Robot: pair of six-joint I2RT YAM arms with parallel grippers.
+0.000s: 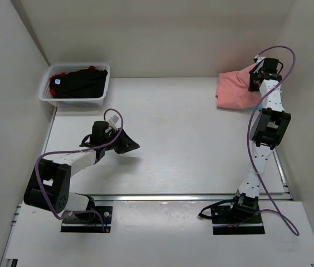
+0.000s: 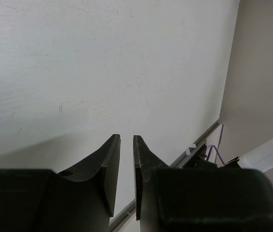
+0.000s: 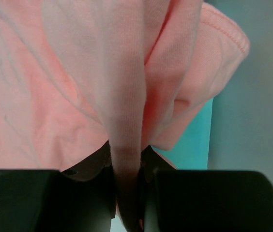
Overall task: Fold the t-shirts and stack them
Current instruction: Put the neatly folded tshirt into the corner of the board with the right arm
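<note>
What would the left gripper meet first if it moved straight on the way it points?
Probably the bare table: the left gripper points down at it, with nothing visible between.

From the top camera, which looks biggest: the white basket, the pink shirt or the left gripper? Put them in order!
1. white basket
2. pink shirt, only a bit smaller; the right arm hides part of it, so this is unsure
3. left gripper, clearly smallest
</note>
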